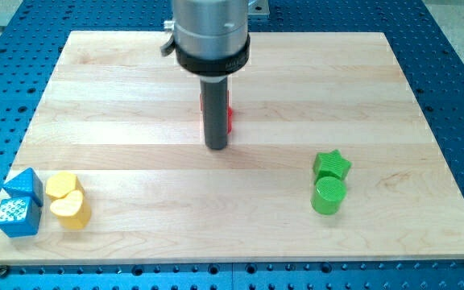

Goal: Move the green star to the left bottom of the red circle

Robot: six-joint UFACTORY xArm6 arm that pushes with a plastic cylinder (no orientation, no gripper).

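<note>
Five blocks listed. Green star (pixel 332 164) sits at the view's right, touching the green cylinder (pixel 329 196) below it. Your tip (pixel 217 148), a bare rod holding nothing, stands before the red block (pixel 228 118), mostly hidden. Risk: you drag the cylinder along or nudge red. Wooden board (pixel 135 89) on blue perforated table (pixel 457 72); yellow hearts (pixel 68 200) and blue block (pixel 20 203) lie close together.

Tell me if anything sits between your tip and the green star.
Nothing visible does. My tip sits by the red block, and bare board runs toward the view's right to the green star. The green cylinder touches the star's bottom side, off that line.
</note>
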